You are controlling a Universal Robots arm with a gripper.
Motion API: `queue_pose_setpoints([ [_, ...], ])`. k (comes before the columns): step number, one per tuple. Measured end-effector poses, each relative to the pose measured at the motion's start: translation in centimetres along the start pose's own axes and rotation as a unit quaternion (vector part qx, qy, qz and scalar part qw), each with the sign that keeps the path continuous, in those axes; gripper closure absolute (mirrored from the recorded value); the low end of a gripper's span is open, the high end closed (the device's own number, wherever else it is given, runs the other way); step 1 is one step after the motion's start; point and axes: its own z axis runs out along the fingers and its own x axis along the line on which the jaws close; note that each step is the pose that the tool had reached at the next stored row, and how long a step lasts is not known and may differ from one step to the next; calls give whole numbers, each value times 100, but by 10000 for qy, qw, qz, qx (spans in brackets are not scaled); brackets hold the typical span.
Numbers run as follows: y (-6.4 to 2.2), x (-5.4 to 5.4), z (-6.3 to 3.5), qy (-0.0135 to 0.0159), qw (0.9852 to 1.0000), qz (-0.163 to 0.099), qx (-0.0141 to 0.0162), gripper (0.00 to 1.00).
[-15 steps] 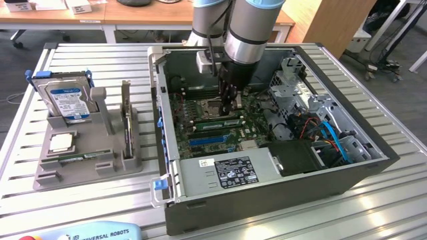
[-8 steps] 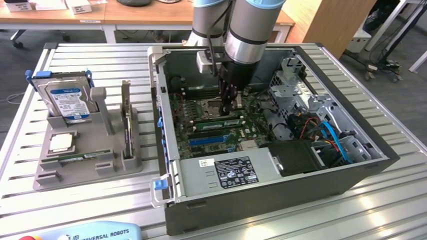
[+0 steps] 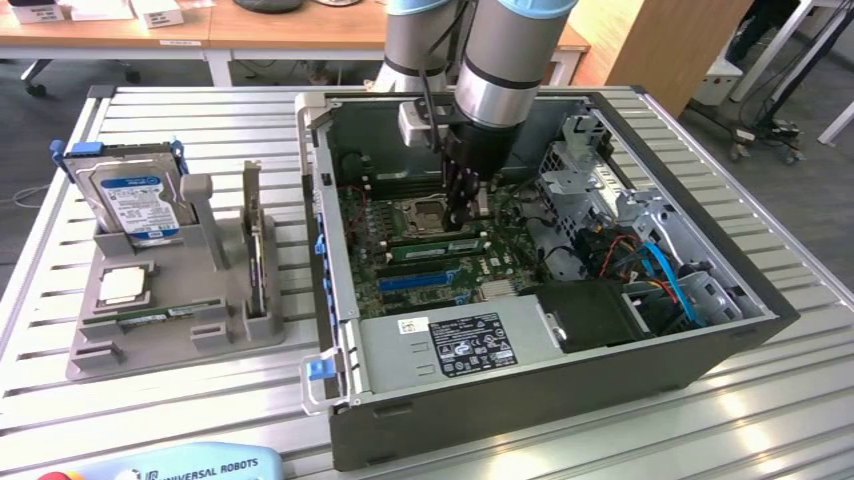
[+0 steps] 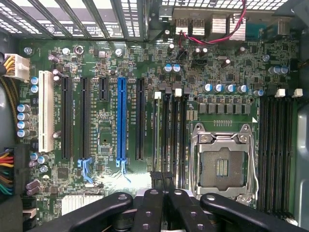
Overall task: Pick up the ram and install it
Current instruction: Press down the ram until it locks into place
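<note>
Ram (image 3: 434, 243) is seen broadside in the exterior view, standing in a memory slot just beside the processor socket (image 3: 424, 213), directly under the gripper (image 3: 467, 222). In the wrist view the jaws are drawn together over the slot bank beside the socket (image 4: 223, 166), their black tips meeting at the stick's top edge (image 4: 161, 176); the stick is not clamped. The motherboard (image 4: 106, 140) is spread around the slots, with a blue expansion slot (image 4: 121, 121) and a white one (image 4: 47, 111) further off. The board is carried in an open computer case (image 3: 534, 410) lying on the slatted tabletop (image 3: 160, 410). Towards the tabletop's edge at the exterior view's left, a grey fixture (image 3: 174, 330) is set, holding a blue-labelled hard drive (image 3: 131, 200), a square silver processor chip (image 3: 120, 287) and a second green stick (image 3: 167, 316) standing on its long edge.
</note>
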Motion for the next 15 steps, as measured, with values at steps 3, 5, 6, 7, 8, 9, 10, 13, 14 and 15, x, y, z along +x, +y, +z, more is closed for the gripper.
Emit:
queue_pose_setpoints([
  [3, 0, 0, 0, 0, 10000, 0, 0, 90],
  [5, -1, 0, 0, 0, 10000, 0, 0, 90],
  [6, -1, 0, 0, 0, 10000, 0, 0, 90],
  [7, 0, 0, 0, 0, 10000, 0, 0, 90],
  [8, 0, 0, 0, 0, 10000, 0, 0, 90],
  [9, 0, 0, 0, 0, 10000, 0, 0, 90],
  [10, 0, 0, 0, 0, 10000, 0, 0, 90],
  [13, 0, 0, 0, 0, 10000, 6, 0, 90],
  [14, -1, 0, 0, -1, 10000, 33, 1, 90],
  [15, -1, -1, 0, -3, 10000, 73, 2, 90],
])
